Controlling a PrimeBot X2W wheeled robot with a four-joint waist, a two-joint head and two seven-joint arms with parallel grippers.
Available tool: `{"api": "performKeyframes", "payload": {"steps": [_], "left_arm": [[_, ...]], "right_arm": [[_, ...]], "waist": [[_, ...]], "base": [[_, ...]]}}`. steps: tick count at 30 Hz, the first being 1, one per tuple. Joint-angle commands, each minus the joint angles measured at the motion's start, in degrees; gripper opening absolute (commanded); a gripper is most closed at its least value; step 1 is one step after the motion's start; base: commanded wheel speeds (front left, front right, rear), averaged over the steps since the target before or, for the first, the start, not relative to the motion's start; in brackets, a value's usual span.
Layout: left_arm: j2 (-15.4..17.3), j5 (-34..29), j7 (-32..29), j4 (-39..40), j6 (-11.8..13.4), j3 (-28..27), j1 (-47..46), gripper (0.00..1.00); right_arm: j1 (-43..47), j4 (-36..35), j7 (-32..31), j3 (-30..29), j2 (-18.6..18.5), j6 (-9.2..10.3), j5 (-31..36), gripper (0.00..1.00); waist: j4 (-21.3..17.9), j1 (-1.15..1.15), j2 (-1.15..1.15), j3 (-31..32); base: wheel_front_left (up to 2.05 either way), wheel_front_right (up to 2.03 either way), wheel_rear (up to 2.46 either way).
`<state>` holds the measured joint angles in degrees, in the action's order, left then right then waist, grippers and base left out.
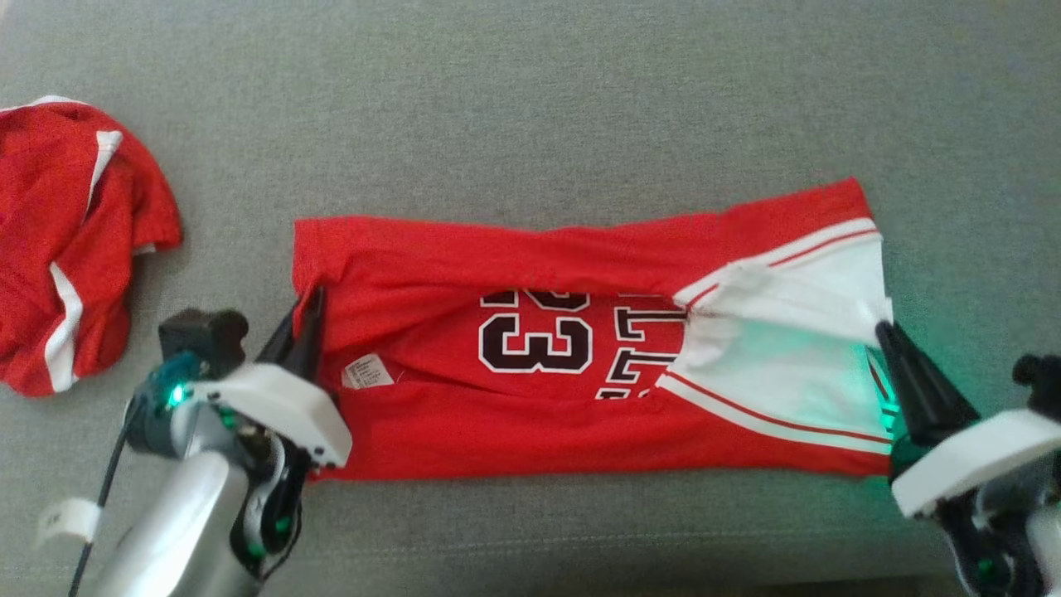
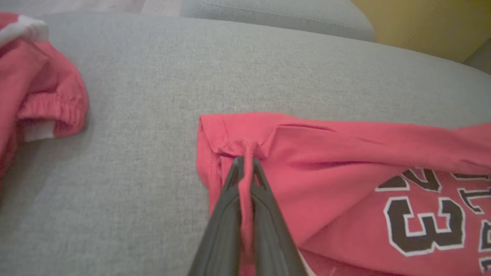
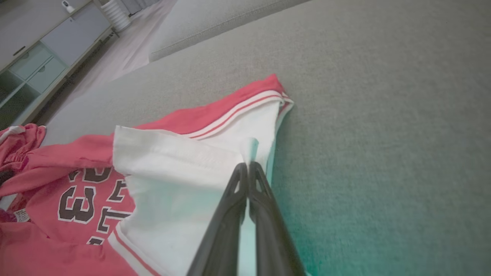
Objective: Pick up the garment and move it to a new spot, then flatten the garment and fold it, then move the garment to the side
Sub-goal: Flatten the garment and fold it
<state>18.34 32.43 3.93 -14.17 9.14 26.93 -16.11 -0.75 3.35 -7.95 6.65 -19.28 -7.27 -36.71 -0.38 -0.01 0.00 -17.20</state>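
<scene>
- You are working in a home, most likely a living room.
- The work lies on a grey woven sofa cushion (image 1: 530, 99), soft and rounded at its far edge.
- A second grey cushion (image 2: 276, 17), stitched along its edge, sits just behind the first.
- From the right wrist you can see a pale wood floor (image 3: 126, 50) and a low sideboard (image 3: 42, 57) with drawers and open shelves.
- A yellow surface (image 2: 422, 27) stands behind the sofa. You cannot tell whether it is wall or furniture.
</scene>
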Motion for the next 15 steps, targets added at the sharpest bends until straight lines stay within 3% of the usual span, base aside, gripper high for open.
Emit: {"api": "performKeyframes", "payload": {"steps": [1,6,7,8,9,10,11,15], "left_arm": [[2.3,0.5,-0.2,2.1,0.5,-2.7,-0.2,0.00],[2.8,2.9,-2.3,3.2,0.6,-3.0,3.8,0.00],[2.9,3.3,-2.7,3.0,0.5,-2.9,4.4,0.04],[2.9,3.7,-2.7,2.9,0.4,-3.0,4.9,0.26],[2.9,3.8,-2.6,2.9,0.6,-3.1,5.4,0.54],[2.9,3.7,-2.8,3.0,1.1,-2.9,6.1,1.00],[2.8,3.8,-2.9,2.8,1.4,-2.9,6.6,1.00],[2.9,3.5,-0.5,1.7,2.8,-3.8,8.1,1.00]], "right_arm": [[1.3,-2.4,-0.2,-0.1,-0.5,-0.22,0.6,0.00],[4.9,-4.0,-1.6,-1.1,1.9,-0.22,1.9,0.00],[5.4,-4.0,-1.9,-1.2,2.3,-0.22,2.1,0.00],[6.0,-4.0,-2.2,-1.2,2.5,-0.22,2.8,0.03],[6.5,-3.9,-2.3,-1.4,3.0,-0.22,2.9,0.31],[7.1,-3.9,-2.5,-1.5,3.3,-0.22,3.3,0.82],[7.5,-3.7,-2.6,-1.7,3.5,-0.22,3.9,1.00],[8.4,-4.0,-0.8,-3.7,4.8,-0.22,6.7,1.00]], "waist": [[0.0,0.01,0.00,0.1],[-0.2,0.01,0.00,0.8],[-0.2,0.01,0.00,1.0],[-0.2,0.01,0.00,1.2],[-0.2,0.01,0.00,1.4],[-0.1,0.01,0.00,1.6],[-0.1,0.01,0.00,1.9],[-0.2,0.01,0.00,2.9]], "base": [[0.00,0.00,0.00],[0.00,0.00,0.00],[0.00,0.00,0.00],[0.00,0.00,0.00],[0.00,0.00,0.00],[0.00,0.00,0.00],[0.00,0.00,0.00],[0.00,0.00,0.00]]}}
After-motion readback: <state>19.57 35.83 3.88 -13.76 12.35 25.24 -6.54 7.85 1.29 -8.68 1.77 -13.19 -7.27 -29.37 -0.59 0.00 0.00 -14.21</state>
